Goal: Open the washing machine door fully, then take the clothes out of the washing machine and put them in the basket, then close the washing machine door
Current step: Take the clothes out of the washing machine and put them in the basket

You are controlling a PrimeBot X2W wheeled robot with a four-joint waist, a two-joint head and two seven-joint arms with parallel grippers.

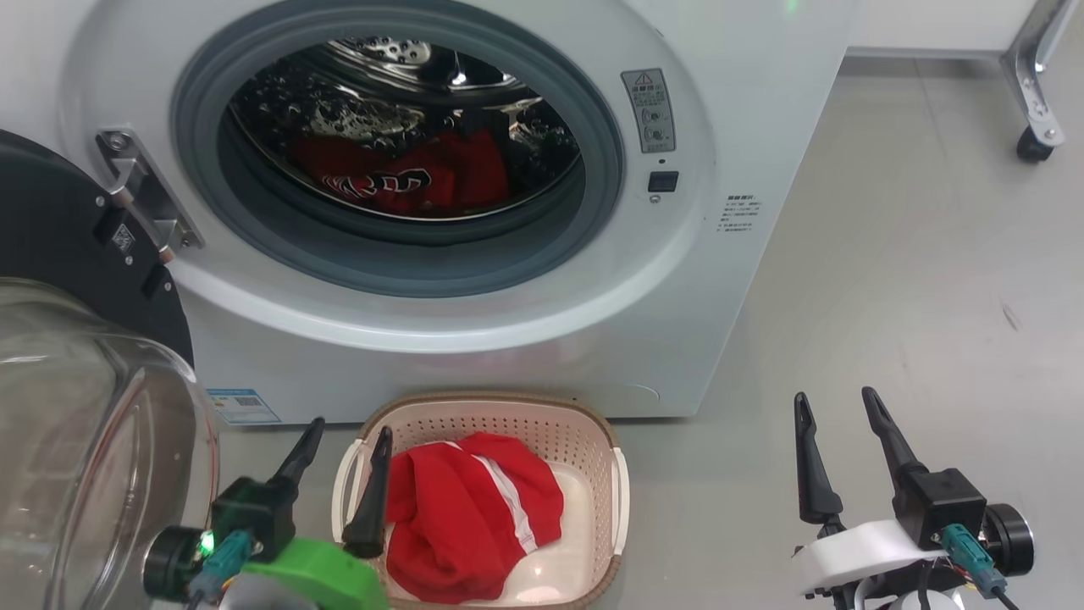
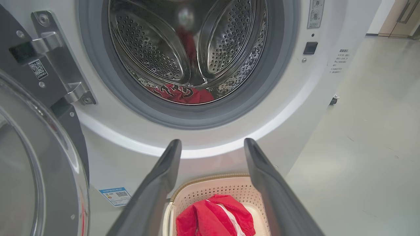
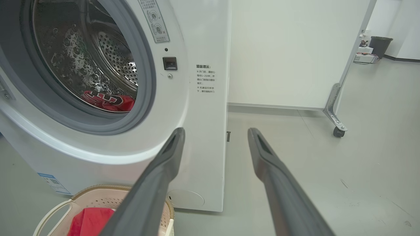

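One jersey [image 1: 457, 525] in basket [image 1: 542, 428], second jersey [image 1: 406, 176] in drum [image 1: 381, 76]; door [image 1: 51, 229] swung clear for reach; left gripper [image 1: 350, 428], right gripper [image 1: 836, 396] wide open, empty.

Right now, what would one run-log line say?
door open | red garment in basket | second garment in drum | left tool open | right tool open

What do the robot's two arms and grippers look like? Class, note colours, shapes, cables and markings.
Both have two long, dark, tapering fingers on a black block. The left gripper has a bright green wrist shell and a small lit green lamp; the right gripper has a white wrist shell. A teal plug with a cable hangs at each wrist.
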